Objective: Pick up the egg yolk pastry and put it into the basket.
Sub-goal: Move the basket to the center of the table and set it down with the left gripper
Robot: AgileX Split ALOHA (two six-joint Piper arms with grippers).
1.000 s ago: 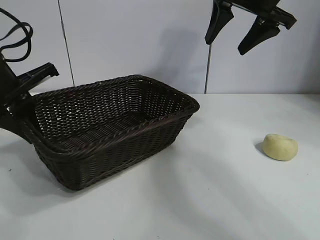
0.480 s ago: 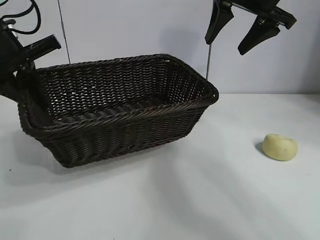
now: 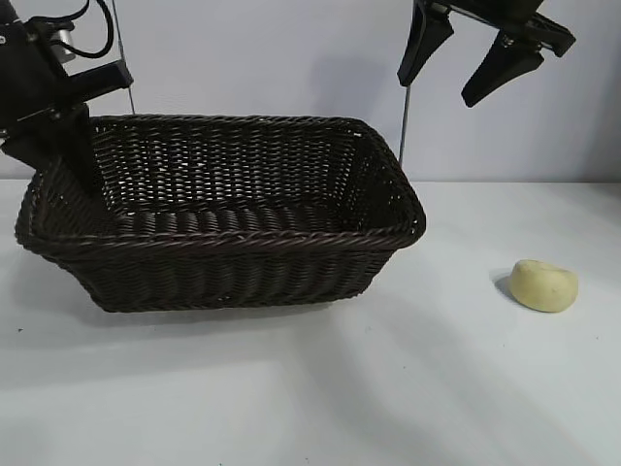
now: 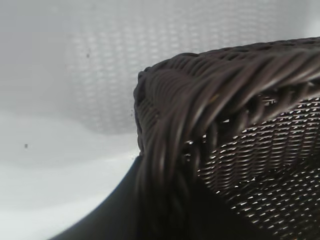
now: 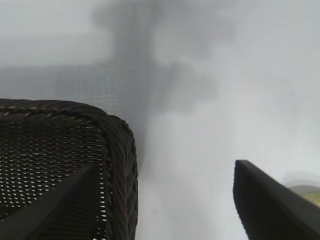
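Exterior view: left gripper [image 3: 60,146] at far left, clamped on the left end rim of the basket [image 3: 223,228]. Basket is held roughly square to the camera, long side facing front, up off the white table [image 3: 388,388]. Right gripper [image 3: 464,60] hangs high near the top edge, above and to the right of the basket, fingers spread apart, nothing between them. Egg yolk pastry [image 3: 543,285] lies on the table well to the right of the basket, apart from it, not touched by either gripper. Pale wall [image 3: 252,68] behind.

Left wrist view: basket rim [image 4: 210,95] fills the frame close up, braided edge running right under the camera, woven inside wall visible beyond it; own fingers are not clearly separable from the dark wicker.

Right wrist view: two dark fingers [image 5: 270,200] wide apart, basket corner [image 5: 117,145] near one, a sliver of the pastry [image 5: 307,192] just past the other. Table surface between them.
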